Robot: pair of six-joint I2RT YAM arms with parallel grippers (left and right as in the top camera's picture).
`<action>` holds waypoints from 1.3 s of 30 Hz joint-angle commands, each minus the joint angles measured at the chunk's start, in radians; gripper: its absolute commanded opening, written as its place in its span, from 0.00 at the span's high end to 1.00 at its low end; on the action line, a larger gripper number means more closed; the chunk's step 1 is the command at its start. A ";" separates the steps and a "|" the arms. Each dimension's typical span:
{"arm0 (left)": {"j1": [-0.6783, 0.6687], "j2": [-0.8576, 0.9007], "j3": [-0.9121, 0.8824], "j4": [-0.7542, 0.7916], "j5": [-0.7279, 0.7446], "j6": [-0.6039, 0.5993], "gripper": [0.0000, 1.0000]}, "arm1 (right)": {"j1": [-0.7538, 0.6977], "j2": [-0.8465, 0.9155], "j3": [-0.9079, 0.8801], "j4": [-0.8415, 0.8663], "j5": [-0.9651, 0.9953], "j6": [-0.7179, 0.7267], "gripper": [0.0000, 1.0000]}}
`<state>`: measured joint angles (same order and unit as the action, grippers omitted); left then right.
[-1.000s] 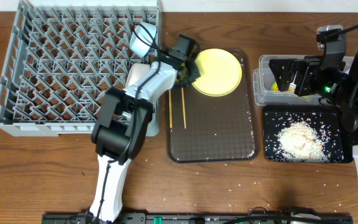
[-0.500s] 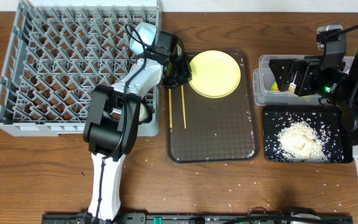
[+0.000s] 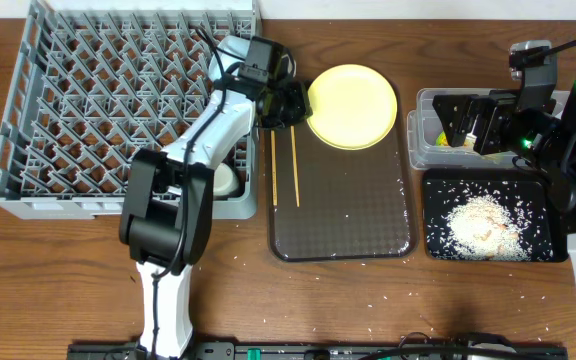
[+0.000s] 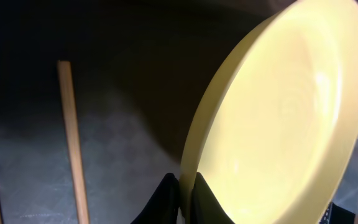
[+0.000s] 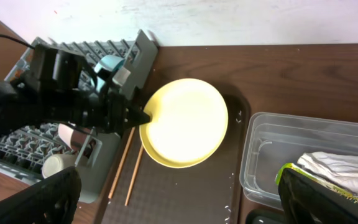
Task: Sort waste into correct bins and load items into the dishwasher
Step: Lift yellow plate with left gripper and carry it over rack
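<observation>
Left claw pinching yellow plate rim; chopsticks beside rack.

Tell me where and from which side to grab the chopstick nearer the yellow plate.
Grip that chopstick near mid-length, coming straight down from above and closing the hand across it. It lies flat and thin on the brown tray, with bare tray on both sides there.
</observation>
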<state>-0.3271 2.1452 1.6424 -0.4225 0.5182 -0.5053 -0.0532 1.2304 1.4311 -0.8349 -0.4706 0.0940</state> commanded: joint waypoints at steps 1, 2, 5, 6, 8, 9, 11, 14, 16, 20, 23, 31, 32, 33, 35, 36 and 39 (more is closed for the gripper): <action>0.012 -0.070 -0.004 -0.001 0.017 0.042 0.93 | -0.005 0.000 0.008 0.000 0.003 -0.013 0.01; 0.016 -0.083 -0.004 -0.001 0.017 0.047 0.92 | -0.005 0.000 0.008 0.000 0.003 -0.013 0.01; 0.040 -0.132 -0.004 -0.002 0.016 0.064 0.93 | -0.005 0.000 0.008 0.000 0.003 -0.013 0.01; 0.056 -0.154 -0.004 -0.002 0.016 0.076 0.92 | -0.005 0.000 0.008 0.000 0.003 -0.013 0.01; 0.083 -0.189 -0.004 -0.002 0.015 0.097 0.93 | -0.005 0.000 0.008 0.000 0.003 -0.013 0.01; 0.101 -0.210 -0.004 -0.003 0.013 0.107 0.93 | -0.005 0.000 0.008 0.000 0.003 -0.013 0.01; 0.138 -0.247 -0.004 -0.014 -0.008 0.129 0.93 | -0.005 0.000 0.008 0.000 0.003 -0.013 0.01; 0.201 -0.299 -0.004 -0.056 -0.085 0.153 0.93 | -0.005 0.000 0.008 0.000 0.003 -0.013 0.01; 0.244 -0.327 -0.004 -0.089 -0.122 0.184 0.93 | -0.005 0.000 0.008 0.000 0.003 -0.013 0.01; 0.333 -0.364 -0.004 -0.169 -0.204 0.204 0.93 | -0.005 0.000 0.008 0.000 0.003 -0.013 0.01; 0.403 -0.367 -0.004 -0.209 -0.217 0.221 0.93 | -0.005 0.000 0.008 0.000 0.003 -0.013 0.01; 0.553 -0.367 -0.020 -0.217 -0.249 0.290 0.93 | -0.005 0.000 0.008 0.000 0.003 -0.013 0.01; 0.561 -0.367 -0.023 -0.216 -0.271 0.301 0.93 | -0.005 0.000 0.008 0.000 0.003 -0.013 0.01; 0.568 -0.367 -0.026 -0.213 -0.290 0.309 0.92 | -0.005 0.000 0.008 0.000 0.003 -0.013 0.01; 0.577 -0.367 -0.039 -0.200 -0.325 0.319 0.92 | -0.005 0.000 0.008 0.000 0.003 -0.013 0.01; 0.581 -0.367 -0.048 -0.189 -0.334 0.319 0.93 | -0.005 0.000 0.008 0.000 0.003 -0.013 0.01; 0.590 -0.367 -0.084 -0.146 -0.351 0.318 0.93 | -0.005 0.000 0.008 0.000 0.003 -0.013 0.01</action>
<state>0.2512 1.7966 1.5925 -0.5945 0.2180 -0.2127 -0.0532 1.2304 1.4311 -0.8345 -0.4706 0.0940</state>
